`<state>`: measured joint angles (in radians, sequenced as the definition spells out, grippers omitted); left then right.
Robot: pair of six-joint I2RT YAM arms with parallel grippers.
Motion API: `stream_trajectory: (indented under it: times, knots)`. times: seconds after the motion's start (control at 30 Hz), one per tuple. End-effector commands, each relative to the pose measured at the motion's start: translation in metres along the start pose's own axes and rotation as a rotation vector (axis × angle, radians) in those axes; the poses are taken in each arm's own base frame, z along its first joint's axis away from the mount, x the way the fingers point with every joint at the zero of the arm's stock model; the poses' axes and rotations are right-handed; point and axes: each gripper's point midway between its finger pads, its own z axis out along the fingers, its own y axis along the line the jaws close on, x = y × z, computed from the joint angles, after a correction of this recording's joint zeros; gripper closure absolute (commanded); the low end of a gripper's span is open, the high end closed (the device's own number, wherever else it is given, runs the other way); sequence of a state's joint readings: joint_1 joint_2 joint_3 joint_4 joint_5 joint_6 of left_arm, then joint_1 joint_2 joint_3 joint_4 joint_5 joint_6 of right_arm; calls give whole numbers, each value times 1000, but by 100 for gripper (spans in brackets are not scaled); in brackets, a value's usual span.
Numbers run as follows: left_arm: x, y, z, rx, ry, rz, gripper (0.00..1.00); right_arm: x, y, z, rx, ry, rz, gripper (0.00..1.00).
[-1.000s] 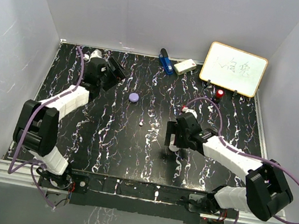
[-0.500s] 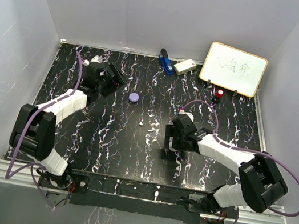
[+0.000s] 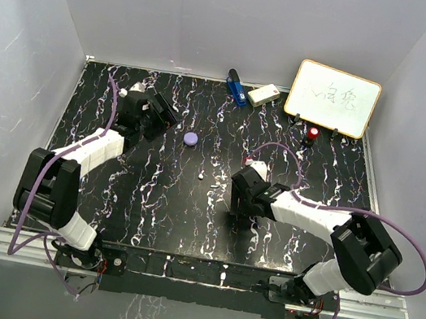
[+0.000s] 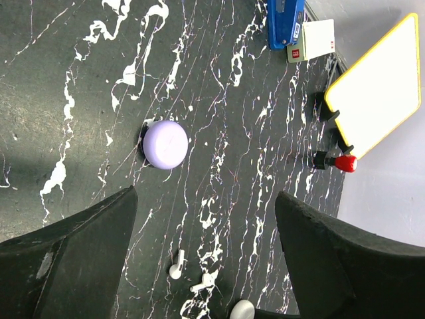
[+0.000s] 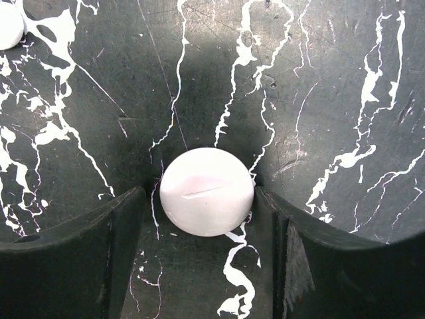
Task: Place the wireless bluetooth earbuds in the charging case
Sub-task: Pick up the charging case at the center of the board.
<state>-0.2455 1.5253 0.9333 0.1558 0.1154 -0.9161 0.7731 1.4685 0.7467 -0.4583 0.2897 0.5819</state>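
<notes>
Closest to the arms, the right gripper [image 3: 238,205] points down at the black table [image 3: 147,206] with white streaks. Its wrist camera shows a round white case [image 5: 207,191] lying flat between its two fingers [image 5: 73,246]. The lid of the case is closed. The jaws are part way open, one on each side of the case. One finger seems to touch the case, and the other has a thin gap beside it. I cannot tell if they are squeezing it. A white bit shows at the top left corner of that view, but it is cut off too much to tell what it is. A little farther back, near the middle of the table, lie the tiny pale earbuds [image 4: 176,266]. There are two of them, close together on the bare table, near the white case but not in any case. Farther back sits a round purple case [image 3: 191,138], closed too and on its own. Just beyond it is the left gripper [image 3: 161,109], on the left side. Its jaws are wide open and hold nothing. At the back right stands a small red knob [image 3: 313,133], with a whiteboard [image 3: 333,98] with a yellow edge behind it. A blue thing [image 3: 235,87] and a small white box [image 3: 263,95] sit by the back wall.
</notes>
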Motion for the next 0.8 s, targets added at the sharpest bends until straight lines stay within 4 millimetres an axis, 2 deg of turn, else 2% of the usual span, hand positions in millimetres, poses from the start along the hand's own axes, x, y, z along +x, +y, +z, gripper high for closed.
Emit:
stream_trajectory:
  times: [0.0,0.13,0.27,0.4,0.47,0.57,0.63,0.77]
  knots:
    - [-6,-15,-14,47,-15,8,17,7,-6,6,49,14,12,41]
    - [-5,-16,-16,51,-12,9,17,8,-7,6,53,16,12,51]
    - [-5,-20,-18,71,-4,11,17,-2,-4,3,36,-22,6,70]
    - [8,-37,-20,166,73,9,19,-46,20,-9,-71,-164,-79,75]
    - [17,-46,-22,226,122,2,21,-75,40,-19,-152,-257,-130,80]
    - [28,-60,-30,330,177,-26,24,-117,75,-34,-288,-399,-209,81]
    - [34,-66,-36,384,201,-38,26,-136,93,-41,-348,-455,-266,82]
    - [39,-71,-50,431,218,-24,29,-165,118,-46,-408,-532,-346,87]
